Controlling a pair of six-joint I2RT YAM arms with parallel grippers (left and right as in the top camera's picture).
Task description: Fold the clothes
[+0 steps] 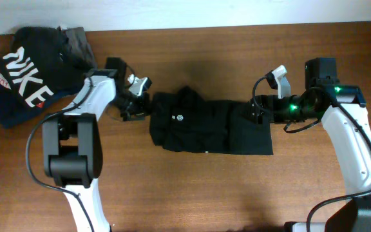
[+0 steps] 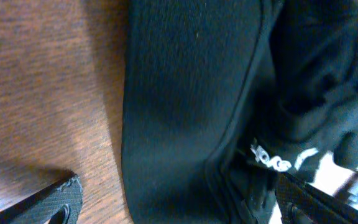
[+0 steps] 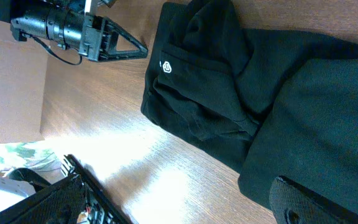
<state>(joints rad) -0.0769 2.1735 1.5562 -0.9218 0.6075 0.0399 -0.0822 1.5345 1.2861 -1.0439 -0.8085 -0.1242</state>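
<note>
Finds T-shirt [image 1: 211, 125] at mid-surface, lying as a long band from left to right, roughly squared at the right end, bunched and rumpled at the left. Notes white mark [image 1: 179, 117] facing up, toward the left end. Judges the sides as turned in and the end-to-end fold as not yet made; grades the job about half done.

Places left pincer [image 1: 140, 106] at the rumpled left end, released, fingers spread wide in the wrist view with fabric lying between them, not gripped. Places right pincer [image 1: 255, 113] over the right end, likewise released, fingers wide apart, well above the cloth; no contact.

Judges the next move thus: calls for clenching on one end's edge through all layers, lifting clear of the surface [image 1: 205, 187], and carrying that end over onto the other, edges matched. Advises smoothing the left bunching first, to avoid a lumpy fold. Flags the soft fabric as liable to slip or drag out of square under a single-point grip.

Counts: one T-shirt; one white mark; two pincers; one NIKE garment [image 1: 23, 77] at the far-left corner, well apart from the T-shirt; one grey garment [image 1: 79, 37] just behind that, touching it.
</note>
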